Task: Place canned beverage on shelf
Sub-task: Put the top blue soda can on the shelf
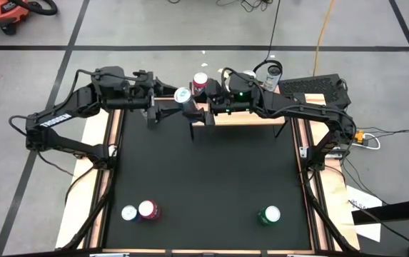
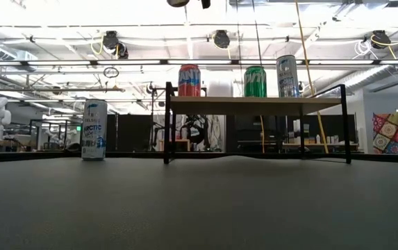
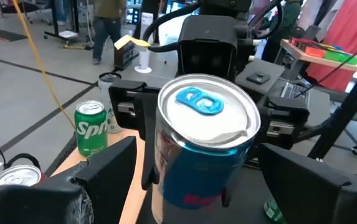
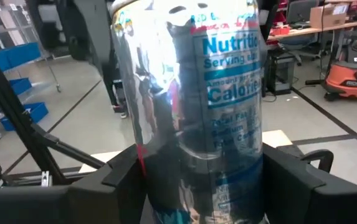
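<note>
A silver and blue can (image 3: 203, 130) with a blue tab hangs upright in the air off the shelf's left end, with my right gripper (image 4: 200, 180) shut on it. In the high view the can (image 1: 183, 95) shows between my two arms. My left gripper (image 3: 203, 186) is open; its fingers stand on either side of the can's upper part, apart from it. The shelf (image 2: 254, 104), a light wood top on thin black legs, stands on the mat at the far side. On it stand a red can (image 2: 189, 80), a green can (image 2: 255, 81) and a silver can (image 2: 287, 76). My right gripper pinches the can's lower side walls (image 4: 147, 168) between its two fingers (image 4: 290, 177). The fingers reach level from the table's right side and lie across the can. The can stands upright in the hold, its top well above the fingers, lifted clear of table and shelf.
A white and blue can (image 2: 94, 130) stands on the mat left of the shelf. Near the front edge stand a white-topped can (image 1: 129, 213), a red can (image 1: 148, 210) and a green can (image 1: 268, 214). Wooden rails (image 1: 110, 143) border the black mat, whose middle is bare.
</note>
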